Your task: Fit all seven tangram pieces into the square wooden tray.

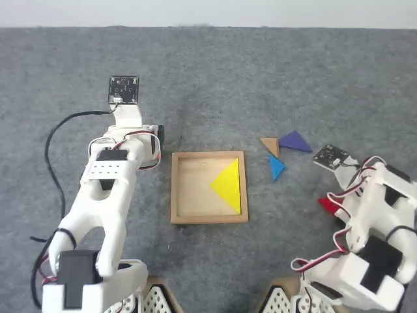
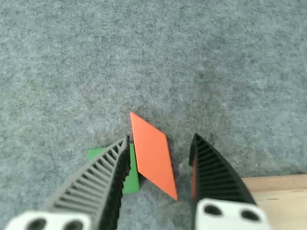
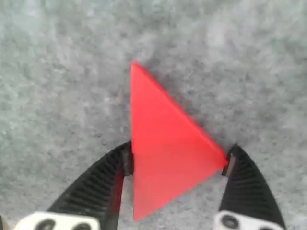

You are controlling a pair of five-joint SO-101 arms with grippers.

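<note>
Surface: grey felt-like mat (image 1: 215, 78) across the whole table, with a pale wall strip (image 1: 208, 13) at 12 o'clock.

High view:
- Square wooden tray (image 1: 174, 189) sits mid-table.
- Yellow triangle (image 1: 228, 186) lies flat inside it, against the 3 o'clock wall.
- Brown triangle (image 1: 270, 146), purple triangle (image 1: 294, 141) and blue triangle (image 1: 276, 167) are clustered on the mat at about 2 o'clock from the tray. Brown and purple are just beside each other, blue close below them.
- Red triangle (image 1: 328, 205) shows as a sliver under the right arm, at about 4 o'clock from the tray.
- A black cable (image 1: 52, 140) loops at 9 o'clock, beside the left arm.

Right wrist view: gives the red triangle's full outline. Right gripper (image 3: 180, 151) is clamped on it, one fingertip against an edge, the other against the opposite corner. Cannot tell if it's off the mat.

Left wrist view: left gripper (image 2: 161, 139) is spread open, straddling the orange parallelogram (image 2: 152, 154), which lies flat on the mat. A green piece (image 2: 129, 175) is partly under one finger, touching the orange edge. A tray corner shows just beside them.

Labels: print on the two wrist camera boards (image 1: 124, 90) is too small to read.
</note>
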